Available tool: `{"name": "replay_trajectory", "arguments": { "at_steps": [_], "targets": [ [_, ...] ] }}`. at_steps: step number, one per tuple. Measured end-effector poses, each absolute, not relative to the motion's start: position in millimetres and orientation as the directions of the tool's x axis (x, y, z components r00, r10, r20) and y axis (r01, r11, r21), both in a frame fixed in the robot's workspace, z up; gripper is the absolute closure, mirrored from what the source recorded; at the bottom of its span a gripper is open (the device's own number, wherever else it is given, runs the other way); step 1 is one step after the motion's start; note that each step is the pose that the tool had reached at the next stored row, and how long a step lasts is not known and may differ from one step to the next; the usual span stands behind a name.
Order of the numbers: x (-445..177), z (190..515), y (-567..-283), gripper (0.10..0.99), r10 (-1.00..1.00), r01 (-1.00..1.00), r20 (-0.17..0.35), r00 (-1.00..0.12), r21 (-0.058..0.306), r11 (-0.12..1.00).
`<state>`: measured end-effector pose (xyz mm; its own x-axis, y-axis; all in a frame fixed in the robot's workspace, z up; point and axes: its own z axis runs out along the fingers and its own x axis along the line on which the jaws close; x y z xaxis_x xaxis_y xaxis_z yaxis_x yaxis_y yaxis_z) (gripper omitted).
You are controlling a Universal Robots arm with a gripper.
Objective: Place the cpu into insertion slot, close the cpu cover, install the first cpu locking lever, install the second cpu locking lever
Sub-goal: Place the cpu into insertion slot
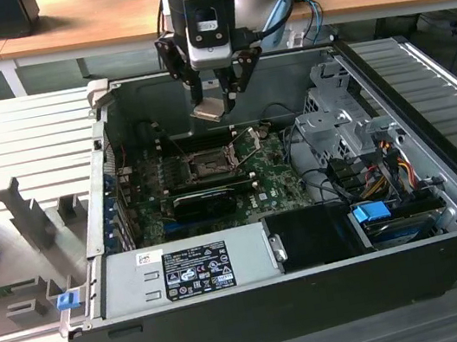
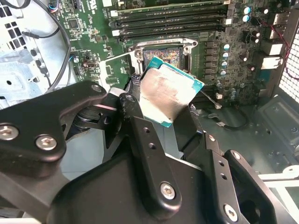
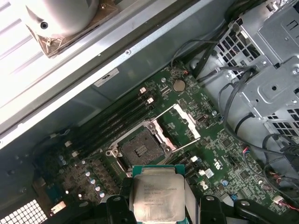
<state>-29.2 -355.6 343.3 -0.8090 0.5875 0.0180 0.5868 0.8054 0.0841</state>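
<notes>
While the gripper [image 1: 217, 103] hangs over the open case [image 1: 260, 306], its fingers are clamped on the cpu [image 1: 210, 110] by two opposite edges. In the exterior view the plate looks tilted rather than level. In that view the slot [image 1: 208, 167] lies at about 6 o'clock from the cpu, well apart from it and bare. The cover [image 3: 188, 120] stands flipped open at the slot's 3 o'clock side.

The cpu is likely light, thin and stiff. Its smooth metal lid could slip between hard fingers, so a firm edge grip like this one suits it. I judge the underside contacts and the slot's pins to be the fragile parts: nothing should press on the faces. A plate that arrives tilted could scrape or bend them.
</notes>
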Motion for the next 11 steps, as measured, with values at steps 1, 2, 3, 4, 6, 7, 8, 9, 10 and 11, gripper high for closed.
{"name": "replay_trajectory", "arguments": {
  "at_steps": [1, 2, 3, 4, 6, 7, 8, 9, 10, 11],
  "targets": [
    [-29.2, 343.3, -355.6, 0.561, 0.59, 0.589, 0.018, -0.807, 0.084, 0.803],
    [-29.2, 343.2, -355.6, 0.561, 0.593, 0.592, 0.018, -0.805, 0.084, 0.801],
    [-29.2, 343.2, -355.6, 0.561, 0.598, 0.598, 0.018, -0.801, 0.084, 0.797],
    [-29.2, 343.2, -355.6, 0.561, 0.602, 0.601, 0.018, -0.798, 0.084, 0.795],
    [-29.2, 343.1, -355.6, 0.561, 0.611, 0.61, 0.018, -0.792, 0.084, 0.788],
    [-29.2, 343.1, -355.6, 0.561, 0.616, 0.615, 0.018, -0.787, 0.084, 0.784],
    [-29.2, 343.1, -355.6, 0.561, 0.622, 0.621, 0.018, -0.783, 0.084, 0.78],
    [-29.2, 343.1, -355.6, 0.561, 0.625, 0.624, 0.018, -0.78, 0.084, 0.777],
    [-29.2, 343.0, -355.6, 0.561, 0.629, 0.628, 0.018, -0.777, 0.084, 0.773],
    [-29.2, 343.0, -355.6, 0.561, 0.633, 0.632, 0.018, -0.774, 0.084, 0.77]
  ]
}}
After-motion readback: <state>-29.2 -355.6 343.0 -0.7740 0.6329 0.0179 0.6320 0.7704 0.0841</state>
